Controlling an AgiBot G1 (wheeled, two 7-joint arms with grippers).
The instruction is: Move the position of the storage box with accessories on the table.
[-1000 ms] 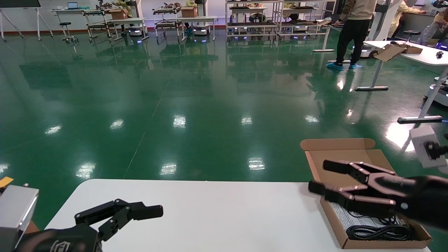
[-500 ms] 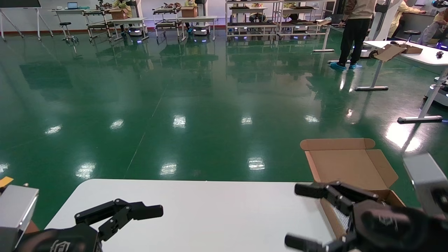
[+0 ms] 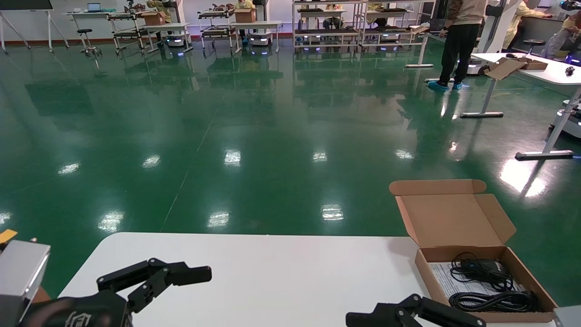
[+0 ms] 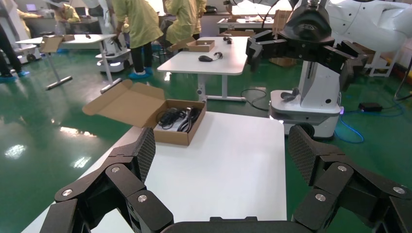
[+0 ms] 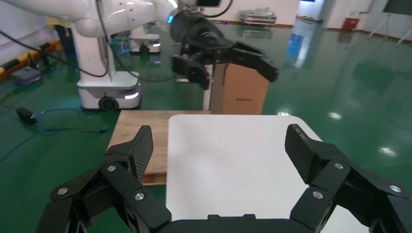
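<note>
Sitting at: my two o'clock, the storage box (image 3: pixel 485 284) rests at the table's (image 3: pixel 272 277) far right corner, lid flap thrown back over the edge.
Contents: the accessories (image 3: pixel 488 284), black cables over a white sheet, lie inside.
Long axis: I judge it runs toward three o'clock, across the table.
Nearer arm: the right gripper (image 3: pixel 415 315), fingers spread and empty, raised high above the table, nearer me than the box.
Parked: the left gripper (image 3: pixel 156 277), spread wide, at ten o'clock, well apart.
Open room: bare tabletop toward nine o'clock; edges crowd the box's right and far sides.
</note>
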